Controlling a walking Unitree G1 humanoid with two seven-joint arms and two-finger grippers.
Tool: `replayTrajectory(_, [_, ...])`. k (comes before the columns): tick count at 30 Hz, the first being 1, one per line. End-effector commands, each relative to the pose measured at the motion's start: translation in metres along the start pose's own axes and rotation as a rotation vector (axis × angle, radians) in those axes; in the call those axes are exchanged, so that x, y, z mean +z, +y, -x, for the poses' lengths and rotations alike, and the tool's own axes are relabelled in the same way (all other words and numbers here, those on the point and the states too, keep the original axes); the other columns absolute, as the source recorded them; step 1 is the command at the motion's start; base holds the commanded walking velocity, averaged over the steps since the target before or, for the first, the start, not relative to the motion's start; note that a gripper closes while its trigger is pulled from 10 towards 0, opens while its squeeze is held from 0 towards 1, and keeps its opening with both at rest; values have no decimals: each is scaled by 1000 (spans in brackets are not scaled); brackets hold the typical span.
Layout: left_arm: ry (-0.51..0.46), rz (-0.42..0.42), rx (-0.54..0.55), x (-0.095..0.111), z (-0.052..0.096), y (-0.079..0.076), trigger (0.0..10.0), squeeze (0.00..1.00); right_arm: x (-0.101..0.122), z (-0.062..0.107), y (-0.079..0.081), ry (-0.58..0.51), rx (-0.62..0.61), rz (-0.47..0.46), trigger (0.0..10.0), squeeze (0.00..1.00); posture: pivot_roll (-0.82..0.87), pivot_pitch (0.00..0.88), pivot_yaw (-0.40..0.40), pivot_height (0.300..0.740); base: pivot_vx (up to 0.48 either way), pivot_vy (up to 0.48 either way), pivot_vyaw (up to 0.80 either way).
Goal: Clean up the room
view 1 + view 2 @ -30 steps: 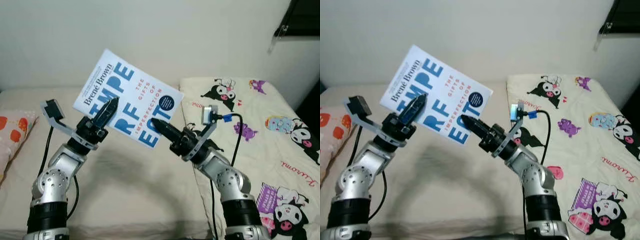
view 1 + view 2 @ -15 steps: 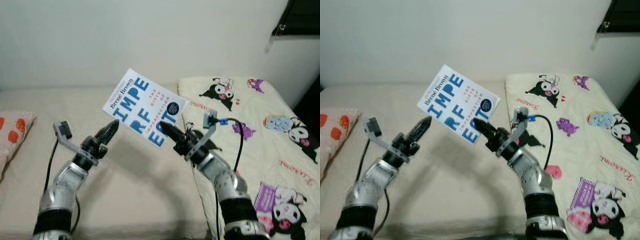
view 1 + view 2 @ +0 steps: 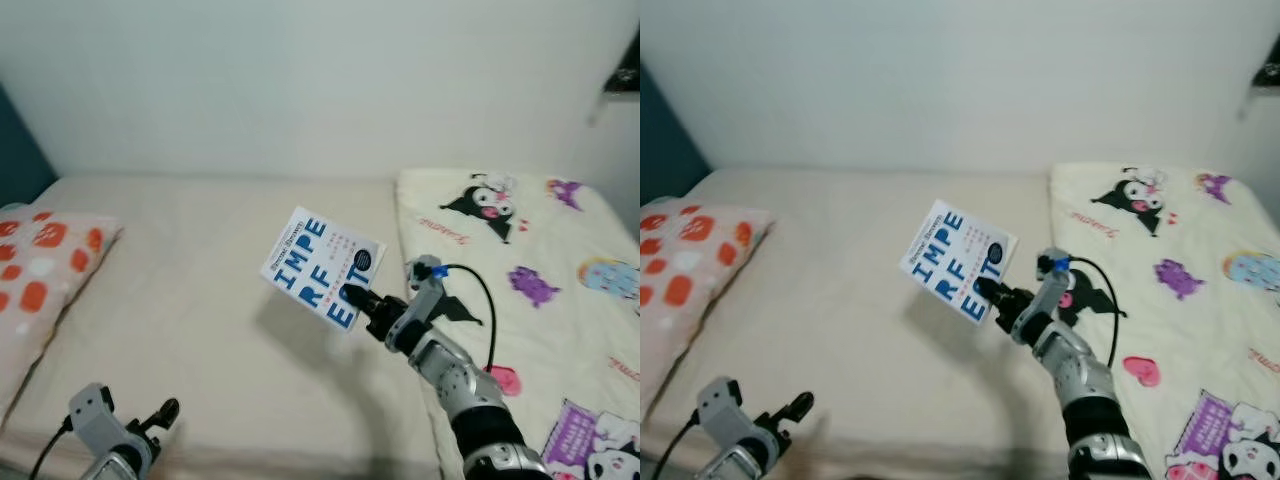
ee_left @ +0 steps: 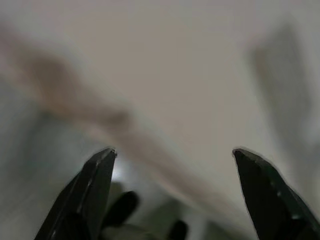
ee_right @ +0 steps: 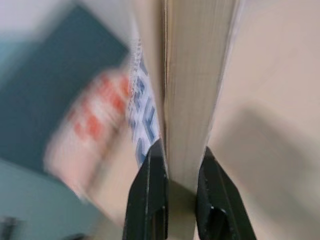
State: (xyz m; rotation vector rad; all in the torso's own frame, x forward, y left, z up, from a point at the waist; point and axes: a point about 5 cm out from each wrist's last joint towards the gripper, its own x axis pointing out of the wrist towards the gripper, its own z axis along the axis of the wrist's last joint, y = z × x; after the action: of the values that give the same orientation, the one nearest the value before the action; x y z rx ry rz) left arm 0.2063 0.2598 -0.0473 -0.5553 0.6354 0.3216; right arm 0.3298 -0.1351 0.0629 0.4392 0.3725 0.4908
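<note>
- Right hand (image 3: 352,297) pinches the lower corner of a white book (image 3: 322,267), held tilted at frame centre above the beige bed (image 3: 200,300).
- Left hand (image 4: 172,195), fingers spread wide, holds nothing, low at lower left.
- Red-spotted pillow (image 3: 45,270) at left edge.

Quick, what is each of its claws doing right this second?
Left gripper: open, holding nothing, down low near the front edge of the bed.
Right gripper: shut on the book, holding it up above the bed.
</note>
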Motion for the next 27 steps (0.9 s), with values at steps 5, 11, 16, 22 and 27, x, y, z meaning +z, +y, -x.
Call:
replayTrajectory(5, [278, -92, 199, -69, 25, 32, 10000, 0, -76, 25, -27, 269, -246, 33, 0, 0, -74, 39, 3, 740, 0, 0, 800])
replayTrajectory(11, [293, -158, 149, -74, 18, 15, 10000, 0, -88, 27, -28, 328, -283, 101, 0, 0, -66, 38, 5, 740, 0, 0, 800])
replayTrajectory(16, [284, -202, 133, -70, 15, 10, 10000, 0, -86, 30, -34, 346, -303, 160, 0, 0, -66, 35, 6, 740, 0, 0, 800])
replayTrajectory(22, [278, -236, 125, -67, 12, 7, 10000, 0, -88, 31, -35, 340, -313, 161, 0, 0, -69, 33, 8, 740, 0, 0, 800])
replayTrajectory(27, [298, -282, 116, -72, 12, 3, 10000, 0, -87, 30, -35, 321, -331, 156, 0, 0, -70, 28, 12, 740, 0, 0, 800])
